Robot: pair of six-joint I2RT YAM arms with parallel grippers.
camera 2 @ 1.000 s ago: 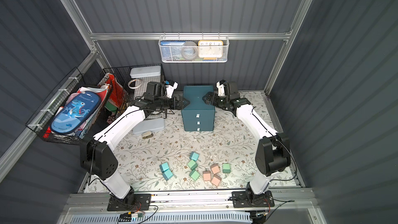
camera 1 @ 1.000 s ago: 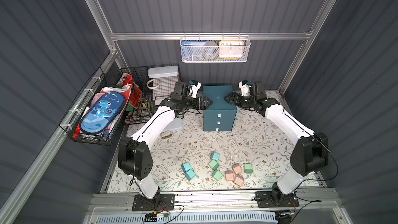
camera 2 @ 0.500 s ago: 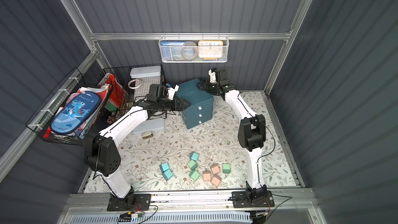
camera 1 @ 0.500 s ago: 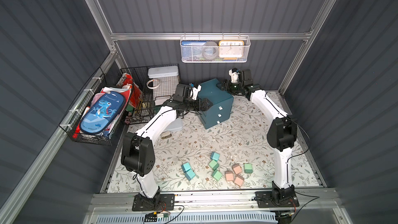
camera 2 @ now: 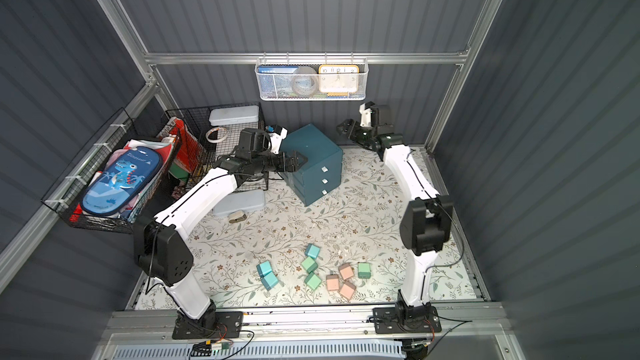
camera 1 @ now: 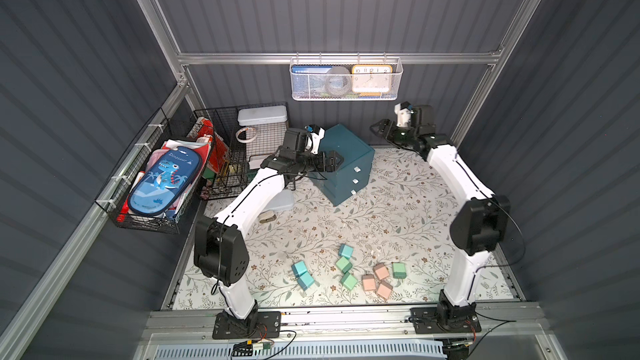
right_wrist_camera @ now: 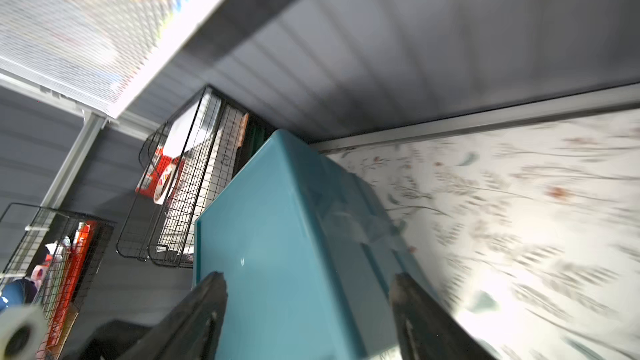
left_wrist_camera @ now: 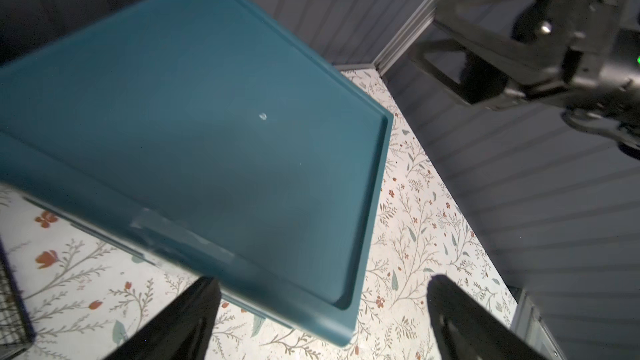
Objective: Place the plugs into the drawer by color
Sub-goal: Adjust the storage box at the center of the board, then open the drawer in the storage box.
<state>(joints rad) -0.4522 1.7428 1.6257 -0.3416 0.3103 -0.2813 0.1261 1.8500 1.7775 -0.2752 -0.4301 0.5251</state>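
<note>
Workspace seen from above. The dark teal drawer cabinet stands at the back of the floral tabletop, turned askew so that its front faces the near right. Its three drawers are flush and closed, each showing a white tab handle. The left pincer reaches in from beside the black wire rack to the cabinet's left upper edge. Its jaws are released and spread wide, and the left wrist view shows the cabinet's top ahead of them; whether a finger touches the cabinet cannot be told. The right pincer hangs raised near the back wall, apart from the cabinet. It is likewise released, its fingers parted around nothing in the right wrist view. All nine plugs lie loose on the tabletop near its front edge, well apart from the cabinet. The three blue plugs are toward the left, one of them set apart beside the green. Two of the green plugs are in the middle and the third is at the far right. The three pink plugs cluster between those two and the third. Both top views agree on this layout.
</note>
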